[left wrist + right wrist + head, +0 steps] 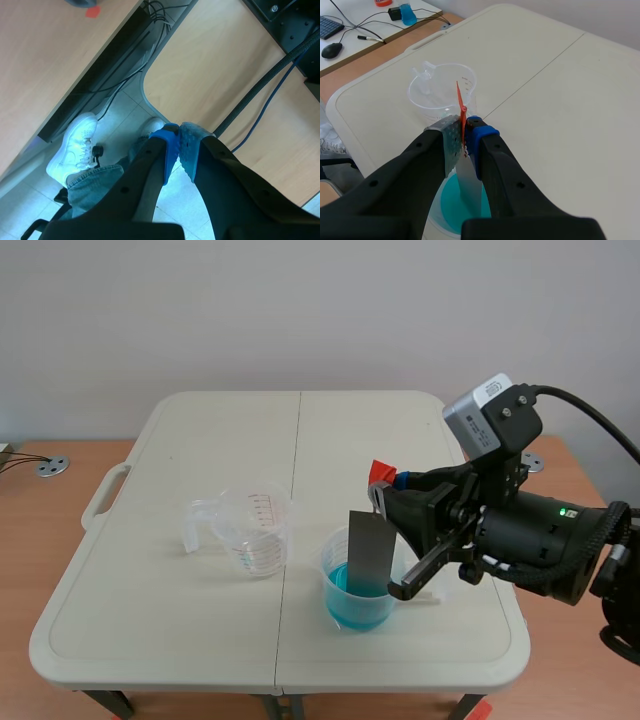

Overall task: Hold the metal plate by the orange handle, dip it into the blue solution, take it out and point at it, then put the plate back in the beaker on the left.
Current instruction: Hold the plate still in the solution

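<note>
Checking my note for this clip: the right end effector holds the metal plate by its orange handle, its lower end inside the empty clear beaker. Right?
Wrong beaker. The right end effector holds the metal plate by its orange handle, but its lower end is inside the beaker of blue solution; the empty clear beaker stands apart. The scene view shows it.

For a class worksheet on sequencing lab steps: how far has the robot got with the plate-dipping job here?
Done: the right gripper is shut on the orange handle. In hand: the metal plate hangs with its lower end in the blue solution. Left: lifting it out, pointing at it, and setting it in the clear beaker on the left, which holds no plate.
</note>
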